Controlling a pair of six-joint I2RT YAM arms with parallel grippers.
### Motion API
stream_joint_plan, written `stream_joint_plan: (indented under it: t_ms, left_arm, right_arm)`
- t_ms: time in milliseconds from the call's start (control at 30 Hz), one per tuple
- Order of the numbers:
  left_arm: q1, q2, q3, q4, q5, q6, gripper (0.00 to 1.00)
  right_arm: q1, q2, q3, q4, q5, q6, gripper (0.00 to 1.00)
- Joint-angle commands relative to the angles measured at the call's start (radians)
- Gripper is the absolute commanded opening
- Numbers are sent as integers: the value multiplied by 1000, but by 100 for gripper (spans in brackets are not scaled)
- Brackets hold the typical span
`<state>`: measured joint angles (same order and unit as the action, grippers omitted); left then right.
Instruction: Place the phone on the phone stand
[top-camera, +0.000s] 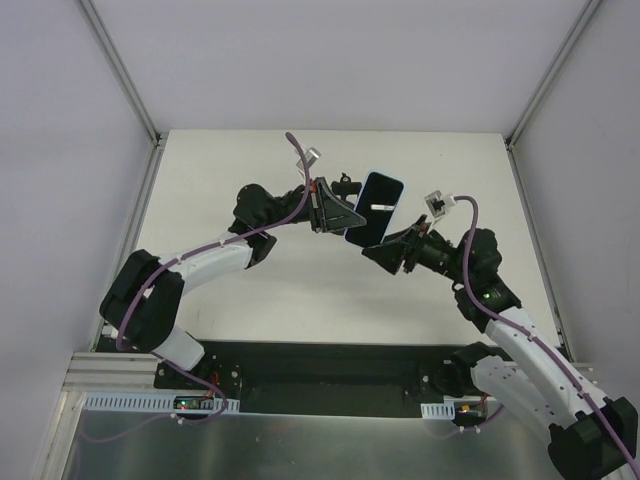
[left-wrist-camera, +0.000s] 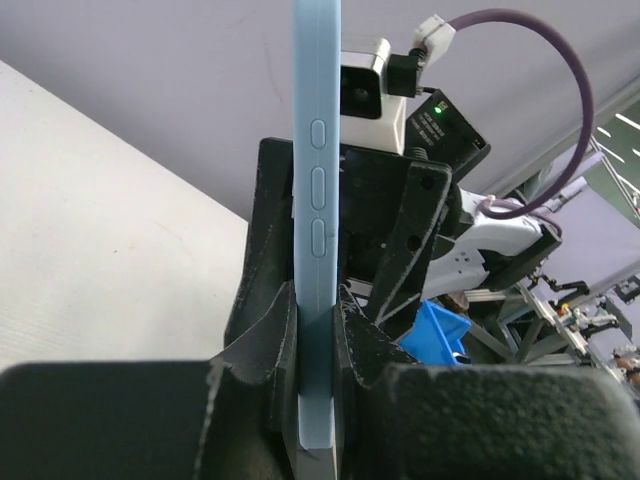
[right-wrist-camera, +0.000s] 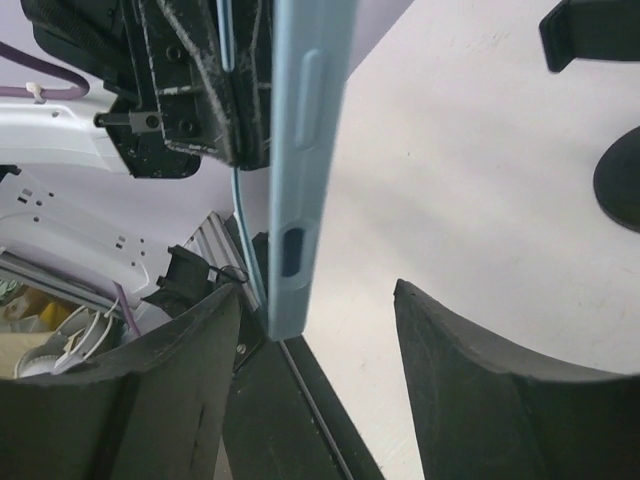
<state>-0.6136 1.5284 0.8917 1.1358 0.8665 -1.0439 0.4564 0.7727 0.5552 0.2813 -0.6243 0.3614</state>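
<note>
L gripper is clamped tight on the phone, held roughly flat, screen up, in the air btwn both arms. R gripper is wide open, straddling the phone's end w/ gaps each side, holding nothing. Stand is on the table, ahead of and outside R's jaws. Prob. a handover: centre R, close firmly before L lets go.
</note>
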Motion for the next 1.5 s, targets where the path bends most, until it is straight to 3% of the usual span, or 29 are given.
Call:
stream_joint_plan:
  t_ms: [0, 367, 467, 533, 567, 600, 767, 833, 967, 1167, 1267, 1367, 1467]
  left_arm:
    - [-12, -18, 70, 195, 31, -51, 0]
    - [-37, 44, 112, 254, 49, -74, 0]
    - [-41, 38, 118, 237, 51, -51, 0]
    - [-43, 38, 118, 225, 57, -45, 0]
    - [-44, 38, 121, 208, 63, -36, 0]
    - [-44, 35, 133, 185, 69, -27, 0]
    - [-6, -3, 182, -56, 135, 62, 62]
    - [17, -8, 207, -117, 175, 67, 66]
    - [49, -4, 318, -388, 339, 186, 47]
    - [49, -7, 430, -749, 373, 390, 54]
    - [46, 7, 466, -778, 371, 380, 52]
    - [28, 13, 498, -817, 362, 396, 35]
    - [18, 19, 523, -886, 330, 421, 31]
  right_arm:
    - [8, -27, -20, 208, 67, 24, 61]
    - [7, 23, 8, 298, 28, 33, 53]
    - [5, 34, 11, 309, 14, 30, 40]
    - [7, 40, 9, 343, 3, 36, 27]
    - [5, 43, 8, 354, -15, 37, 19]
    - [5, 46, 17, 361, -23, 34, 1]
    - [-27, 37, 14, 334, -77, -9, 1]
    - [-41, 27, 11, 332, -115, -13, 1]
    - [-48, 42, 40, 308, -247, -33, 1]
    - [-45, 97, 81, 291, -359, -44, 1]
    - [-41, 102, 89, 265, -356, -70, 1]
    - [-29, 102, 110, 185, -336, -131, 1]
    - [-4, 112, 141, 99, -322, -176, 1]
